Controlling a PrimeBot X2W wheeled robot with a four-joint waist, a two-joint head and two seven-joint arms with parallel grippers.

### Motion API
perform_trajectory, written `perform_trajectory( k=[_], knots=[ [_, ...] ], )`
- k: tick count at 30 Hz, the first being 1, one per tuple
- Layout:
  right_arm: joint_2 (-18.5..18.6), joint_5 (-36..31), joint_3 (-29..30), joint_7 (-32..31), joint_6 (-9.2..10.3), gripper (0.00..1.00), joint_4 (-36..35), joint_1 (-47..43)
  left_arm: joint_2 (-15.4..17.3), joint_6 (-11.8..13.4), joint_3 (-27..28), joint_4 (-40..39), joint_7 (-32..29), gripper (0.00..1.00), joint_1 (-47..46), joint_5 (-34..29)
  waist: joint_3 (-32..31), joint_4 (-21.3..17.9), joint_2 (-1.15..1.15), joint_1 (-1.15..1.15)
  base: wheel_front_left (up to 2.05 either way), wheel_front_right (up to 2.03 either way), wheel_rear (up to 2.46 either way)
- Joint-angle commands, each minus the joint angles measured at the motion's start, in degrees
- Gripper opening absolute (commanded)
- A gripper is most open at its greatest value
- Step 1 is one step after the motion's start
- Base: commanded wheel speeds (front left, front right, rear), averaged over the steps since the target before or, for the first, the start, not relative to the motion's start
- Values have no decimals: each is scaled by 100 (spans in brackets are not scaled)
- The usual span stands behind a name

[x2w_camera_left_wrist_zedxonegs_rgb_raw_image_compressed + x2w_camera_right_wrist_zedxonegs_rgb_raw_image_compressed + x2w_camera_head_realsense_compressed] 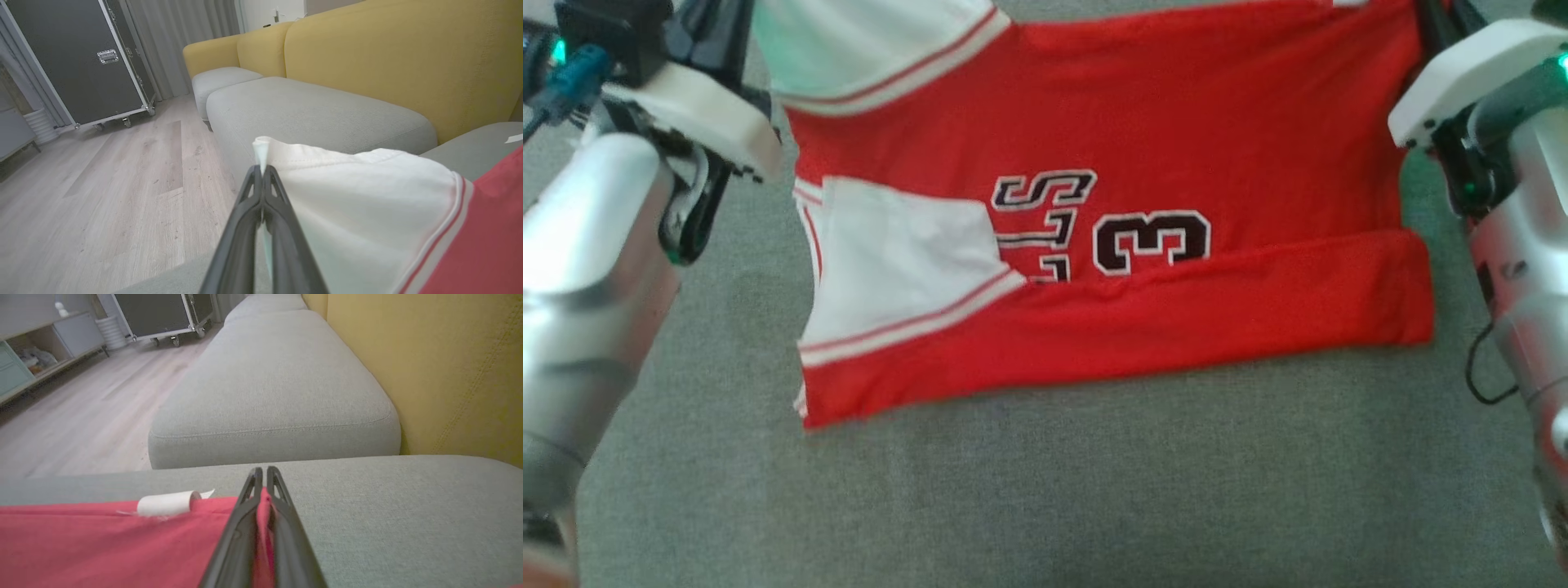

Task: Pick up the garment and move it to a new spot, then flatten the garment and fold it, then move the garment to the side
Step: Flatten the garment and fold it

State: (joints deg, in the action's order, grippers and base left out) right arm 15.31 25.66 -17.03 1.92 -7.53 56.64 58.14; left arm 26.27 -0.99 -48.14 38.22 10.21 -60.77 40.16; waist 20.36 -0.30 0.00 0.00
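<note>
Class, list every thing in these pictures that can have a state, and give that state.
garment, partly folded, near edge turned over
near sleeve, folded in across the front
left gripper, jaws shut on far sleeve
right gripper, jaws shut on the garment's red edge
black case, closed

A home living room: yellow-backed sofa point(408, 61), wooden floor point(102, 196), grey curtains point(179, 41).
</note>
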Motion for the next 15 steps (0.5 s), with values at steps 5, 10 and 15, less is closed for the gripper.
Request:
perform_trajectory(
  k=[5,10,15],
  knots=[
    [-129,219,-185,252,4,0,100,156,38,-211,174,497,275,0,-370,-120,-158,31,0,0,0,0,0],
    [-1,640,-494,94,4,0,71,-177,24,-441,143,525,369,0,-27,47,-415,98,0,0,0,0,0],
    [211,1148,-876,-230,4,0,-178,-622,185,-571,-135,281,270,0,454,101,-733,122,0,0,0,0,0]
  ],
)
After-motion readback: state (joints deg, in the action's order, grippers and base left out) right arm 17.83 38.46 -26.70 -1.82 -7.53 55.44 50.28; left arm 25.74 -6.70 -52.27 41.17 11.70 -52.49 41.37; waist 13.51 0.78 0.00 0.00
